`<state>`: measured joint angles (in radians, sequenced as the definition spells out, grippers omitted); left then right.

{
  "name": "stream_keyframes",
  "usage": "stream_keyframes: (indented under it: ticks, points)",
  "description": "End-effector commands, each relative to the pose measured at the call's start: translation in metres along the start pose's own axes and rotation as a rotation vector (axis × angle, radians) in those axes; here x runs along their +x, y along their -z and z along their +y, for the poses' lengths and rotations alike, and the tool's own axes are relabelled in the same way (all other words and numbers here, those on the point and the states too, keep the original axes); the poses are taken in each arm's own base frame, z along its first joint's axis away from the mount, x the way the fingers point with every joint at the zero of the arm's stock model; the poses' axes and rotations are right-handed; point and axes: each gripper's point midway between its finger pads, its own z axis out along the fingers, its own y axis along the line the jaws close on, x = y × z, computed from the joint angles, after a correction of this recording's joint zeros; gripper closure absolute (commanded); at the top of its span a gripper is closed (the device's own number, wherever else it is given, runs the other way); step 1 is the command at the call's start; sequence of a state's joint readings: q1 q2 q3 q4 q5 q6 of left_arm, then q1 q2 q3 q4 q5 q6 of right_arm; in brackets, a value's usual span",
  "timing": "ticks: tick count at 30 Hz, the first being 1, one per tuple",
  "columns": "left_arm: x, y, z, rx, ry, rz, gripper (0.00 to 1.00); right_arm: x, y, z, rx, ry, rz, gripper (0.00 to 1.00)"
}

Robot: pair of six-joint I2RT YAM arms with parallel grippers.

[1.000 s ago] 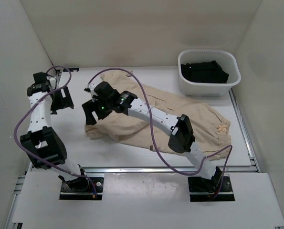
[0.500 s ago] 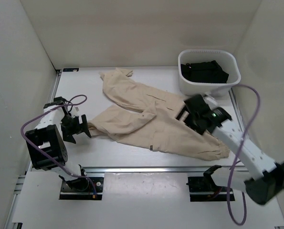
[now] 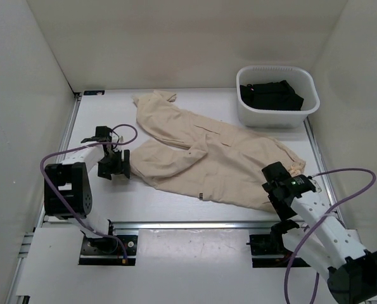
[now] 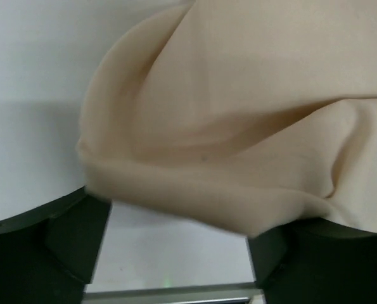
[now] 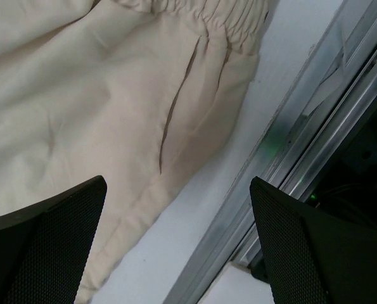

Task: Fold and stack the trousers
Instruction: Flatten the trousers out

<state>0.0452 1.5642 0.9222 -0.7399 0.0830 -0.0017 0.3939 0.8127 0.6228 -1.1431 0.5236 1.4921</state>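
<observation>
**Right arm swings back to the waistband, left closes in on a leg**

In half a second the right gripper has drawn away from the tub side to the near right corner of the trousers, while the left gripper has edged in to the end of the near leg. The trousers lie spread across the table, both legs reaching left and the waistband to the right, not yet folded. The left jaws stand wide, with the leg's hem lying between the fingers and nothing pinched. The right jaws hang equally wide over the elastic waist and pocket slit, gripping nothing. With each arm at one end, a first fold looks ready to begin. Dark clothes fill the tub. No brand, label or writing can be read anywhere
</observation>
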Motion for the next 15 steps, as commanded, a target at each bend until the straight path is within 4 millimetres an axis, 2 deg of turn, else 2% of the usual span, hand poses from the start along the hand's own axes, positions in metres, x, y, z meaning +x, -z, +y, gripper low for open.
stream_keyframes:
  ticks: [1,3,4,5,6,8,9,11,12,13,15]
  points:
    - [-0.026,-0.008,-0.003,-0.028,-0.038,-0.064,0.15,-0.014,-0.020,-0.010,0.090,-0.041,-0.108,0.02]
    - [-0.021,-0.016,-0.002,-0.029,-0.036,-0.033,0.34,-0.014,-0.034,-0.017,0.160,-0.013,-0.106,0.02]
    - [-0.021,-0.016,-0.002,-0.029,-0.036,-0.033,0.50,-0.010,-0.042,-0.010,0.152,-0.023,-0.078,0.02]
    - [-0.019,-0.019,-0.001,-0.029,-0.035,-0.019,0.63,-0.002,-0.052,-0.020,0.214,0.020,-0.038,0.02]
    - [-0.019,-0.019,-0.001,-0.029,-0.035,-0.019,0.76,0.005,-0.058,-0.023,0.243,-0.010,0.028,0.02]
    - [-0.030,-0.011,0.006,-0.045,-0.016,-0.057,0.81,0.011,-0.070,-0.021,0.265,-0.003,0.077,0.05]
    - [-0.034,-0.003,0.017,-0.063,0.015,-0.086,0.83,0.010,-0.074,-0.027,0.289,0.010,0.086,0.12]
    - [-0.057,0.016,0.039,-0.126,0.056,-0.173,0.83,0.008,-0.077,-0.031,0.314,0.027,0.081,0.28]
    - [-0.067,0.032,0.049,-0.154,0.081,-0.230,0.84,0.004,-0.079,-0.028,0.312,0.041,0.073,0.52]
    - [-0.075,0.047,0.074,-0.211,0.138,-0.279,0.84,0.001,-0.077,-0.023,0.298,0.045,0.070,0.66]
    - [-0.098,0.080,0.102,-0.281,0.195,-0.412,0.84,-0.007,-0.075,-0.020,0.294,0.082,0.048,0.92]
